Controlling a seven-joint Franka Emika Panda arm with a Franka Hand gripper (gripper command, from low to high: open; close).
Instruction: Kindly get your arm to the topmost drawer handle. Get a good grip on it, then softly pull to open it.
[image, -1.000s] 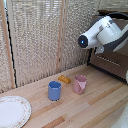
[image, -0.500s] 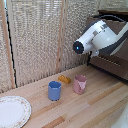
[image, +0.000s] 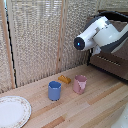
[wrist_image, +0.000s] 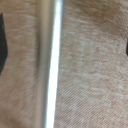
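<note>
Showing handle (wrist_image: 49, 64) btwn claw (wrist_image: 64, 47) fingers (wrist_image: 2, 42), untouched

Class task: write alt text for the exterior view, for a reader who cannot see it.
A white robot arm reaches in from the exterior view's right, in front of a dark dresser. On the wooden table stand a blue cup, a pink cup and a plate.

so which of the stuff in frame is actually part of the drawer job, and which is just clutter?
Job:
- arm
- dresser, dark brown, mostly hidden behind the arm

Lying about:
- blue cup
- pink cup
- small yellow item
- plate

Wrist view shows a silvery bar against beige weave; can't tell whether it's a handle. Pincer mostly open; whether it's moving is unclear.
</note>
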